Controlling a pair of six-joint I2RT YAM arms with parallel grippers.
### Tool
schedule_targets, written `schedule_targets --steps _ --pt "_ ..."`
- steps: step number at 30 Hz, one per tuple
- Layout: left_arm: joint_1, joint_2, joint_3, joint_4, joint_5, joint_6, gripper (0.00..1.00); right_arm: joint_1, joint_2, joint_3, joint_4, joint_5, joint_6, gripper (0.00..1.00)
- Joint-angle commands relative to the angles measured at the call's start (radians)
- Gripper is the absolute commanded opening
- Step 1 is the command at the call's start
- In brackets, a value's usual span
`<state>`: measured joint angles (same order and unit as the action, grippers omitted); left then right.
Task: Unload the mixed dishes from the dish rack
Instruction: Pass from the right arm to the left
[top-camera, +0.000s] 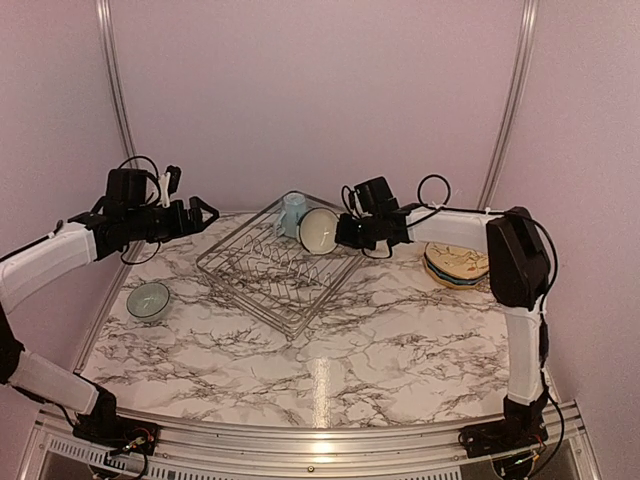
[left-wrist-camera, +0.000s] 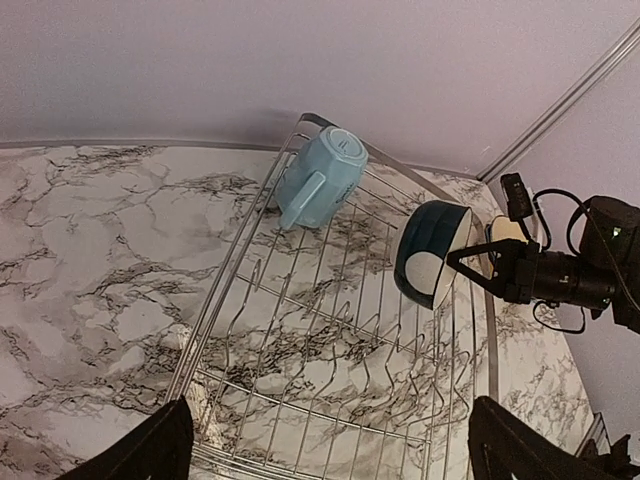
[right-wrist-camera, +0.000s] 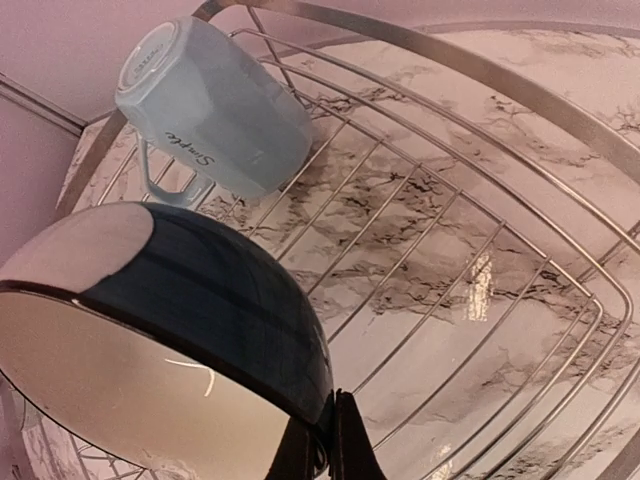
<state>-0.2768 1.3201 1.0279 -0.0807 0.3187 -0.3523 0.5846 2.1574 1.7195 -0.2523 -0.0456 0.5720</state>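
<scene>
1. Dish rack (top-camera: 245, 297) sits mid-worktop (top-camera: 400, 340), skewed, one corner pointing at the arms.
2. Only one item rests in the rack: the pale blue mug (top-camera: 293, 213), upside down in the far corner, handle out to the left.
3. Teal bowl (top-camera: 318, 230) is tilted on edge over the rack's far-right side, just beside the mug. Can't tell if it touches the wires.
4. Right gripper (top-camera: 338, 233): jaws clamped on the teal bowl's rim, one finger inside and one outside.
5. Left gripper (top-camera: 207, 213): jaws wide apart and holding nothing, in the air by the rack's far-left side and pointing toward it.
6. Grey-green bowl (top-camera: 148, 300) stands upright on the worktop, left of the rack and well apart from it.
7. Plate stack (top-camera: 455, 265) is on the worktop right of the rack, cream leaf plate on top, partly hidden by the right arm.
</scene>
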Motion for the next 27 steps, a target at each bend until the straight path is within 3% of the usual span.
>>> schedule_targets --steps 1,6,8,10,15,16,19,23,27 --pt "-0.04 0.031 0.101 -0.092 -0.017 0.004 0.98 -0.003 -0.125 -0.077 0.3 -0.244 0.169 0.0" --pt "-0.131 0.043 0.165 -0.136 0.073 -0.108 0.96 -0.006 -0.177 -0.21 0.503 -0.359 0.242 0.0" --pt "-0.187 0.022 0.155 -0.109 0.044 -0.174 0.95 -0.005 -0.191 -0.224 0.512 -0.362 0.237 0.0" --pt "-0.264 0.012 0.18 -0.139 -0.114 -0.196 0.91 -0.003 -0.211 -0.24 0.512 -0.342 0.227 0.0" --pt "-0.545 0.107 0.35 -0.346 -0.913 -0.157 0.86 0.024 -0.261 -0.284 0.45 -0.17 0.173 0.0" --pt "-0.574 0.128 0.369 -0.344 -0.979 -0.138 0.86 0.032 -0.268 -0.289 0.438 -0.14 0.167 0.0" --pt "-0.636 0.21 0.44 -0.342 -1.1 -0.084 0.86 0.061 -0.291 -0.299 0.41 -0.036 0.149 0.0" --pt "-0.694 0.311 0.537 -0.331 -1.135 -0.034 0.87 0.112 -0.309 -0.284 0.346 0.15 0.129 0.0" --pt "-0.724 0.397 0.628 -0.335 -1.144 0.002 0.87 0.142 -0.329 -0.278 0.323 0.229 0.12 0.0"
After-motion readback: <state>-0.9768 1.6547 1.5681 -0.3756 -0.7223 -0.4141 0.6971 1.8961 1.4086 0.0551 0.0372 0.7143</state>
